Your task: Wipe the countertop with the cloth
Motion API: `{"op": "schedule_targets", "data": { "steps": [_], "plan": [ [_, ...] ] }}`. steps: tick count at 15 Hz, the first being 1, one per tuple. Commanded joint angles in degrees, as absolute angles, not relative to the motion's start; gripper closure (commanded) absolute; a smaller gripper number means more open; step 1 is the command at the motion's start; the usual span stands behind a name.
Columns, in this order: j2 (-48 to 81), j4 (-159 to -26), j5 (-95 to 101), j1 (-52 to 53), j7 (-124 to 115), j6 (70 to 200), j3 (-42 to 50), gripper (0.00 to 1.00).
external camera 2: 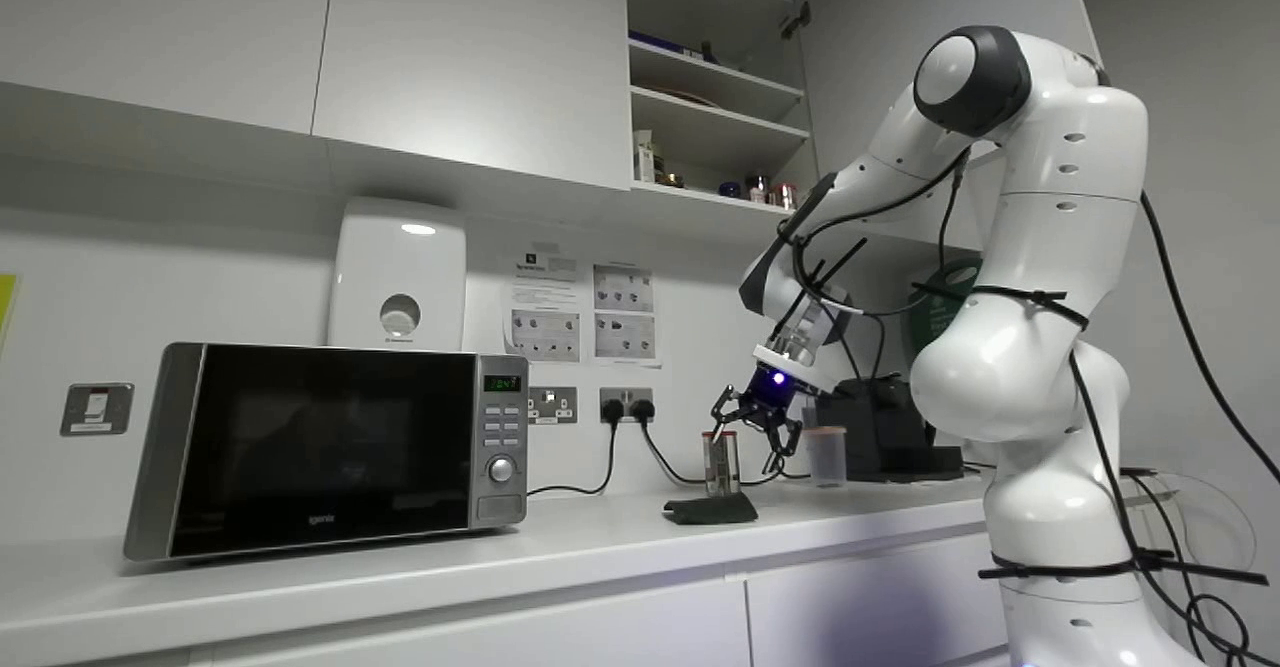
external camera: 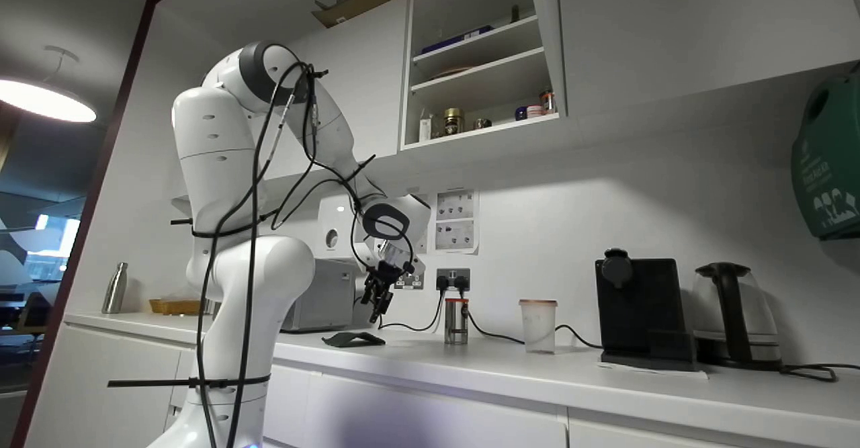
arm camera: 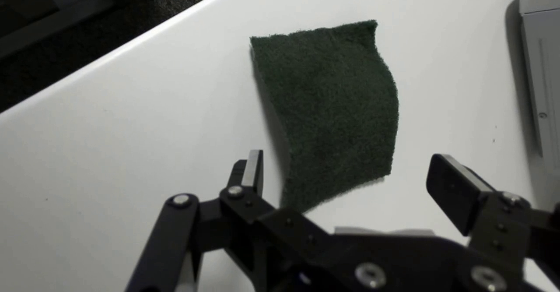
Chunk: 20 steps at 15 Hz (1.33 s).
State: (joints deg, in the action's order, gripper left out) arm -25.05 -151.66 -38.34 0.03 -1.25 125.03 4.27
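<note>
Cloth [arm camera: 337, 103] buckled on the counter [arm camera: 131, 152]; seen low in both exterior views, so its top's hard to make out. Arm [external camera: 218, 146] hides part of the microwave [external camera: 322, 297] in an exterior view. Hand [arm camera: 352, 174] spread wide, empty, above counter, clear of cloth.

Beyond the black, grey-edged fingers [arm camera: 252, 169] is a plain dark-green, four-cornered, fibrous cloth [arm camera: 337, 103]; below them, a flat white countertop [arm camera: 131, 152].
</note>
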Motion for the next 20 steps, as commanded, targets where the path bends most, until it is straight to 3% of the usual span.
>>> {"op": "schedule_targets", "data": {
  "steps": [1,20],
  "plan": [
    [-24.56,-151.33,-38.75,-0.36,-0.86,124.21,4.49,0.0],
    [-13.28,-150.31,-55.28,-1.33,13.62,117.39,6.98,0.0]
  ]
}}
